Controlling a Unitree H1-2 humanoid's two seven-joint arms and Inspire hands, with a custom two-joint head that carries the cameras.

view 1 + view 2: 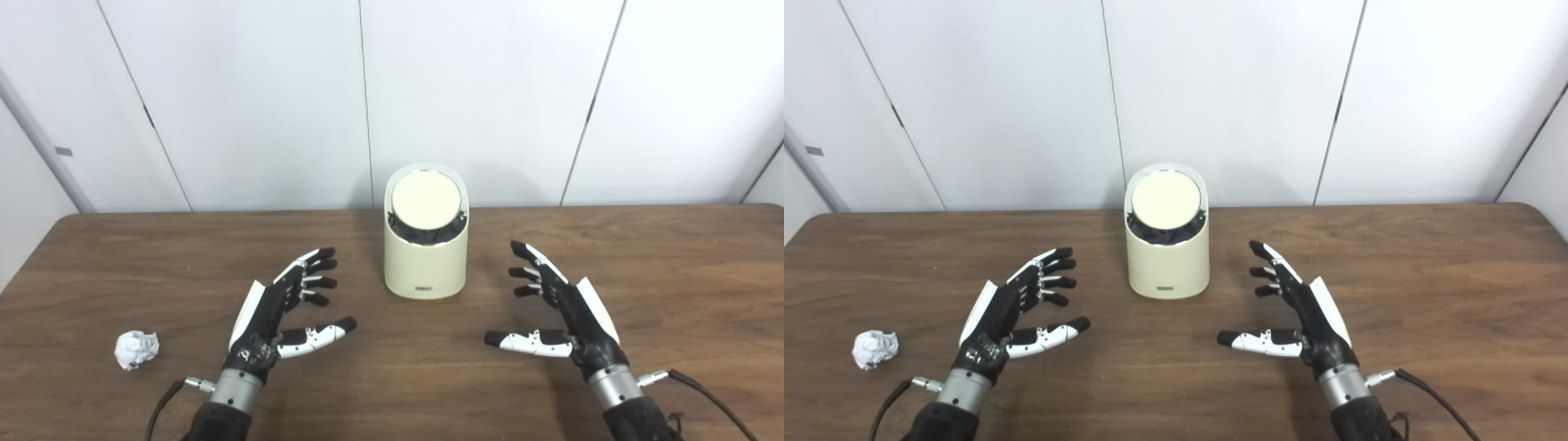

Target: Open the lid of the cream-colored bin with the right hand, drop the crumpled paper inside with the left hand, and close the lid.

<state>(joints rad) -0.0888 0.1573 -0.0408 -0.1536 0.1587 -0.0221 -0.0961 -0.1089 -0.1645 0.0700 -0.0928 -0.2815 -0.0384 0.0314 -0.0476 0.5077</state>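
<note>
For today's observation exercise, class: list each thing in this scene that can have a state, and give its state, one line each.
Cream-colored bin: upright on the table, untouched.
Lid: closed, tilted toward the camera.
Crumpled paper: lying on the table, left of the left hand, not held.
Left hand: open, empty.
Right hand: open, empty.

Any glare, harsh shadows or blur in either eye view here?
Left eye view: even, soft light; the bin casts only a faint shadow on the table; mild sheen on the lid. Right eye view: the same; the crumpled paper looks slightly soft, both hands sharp enough.
</note>
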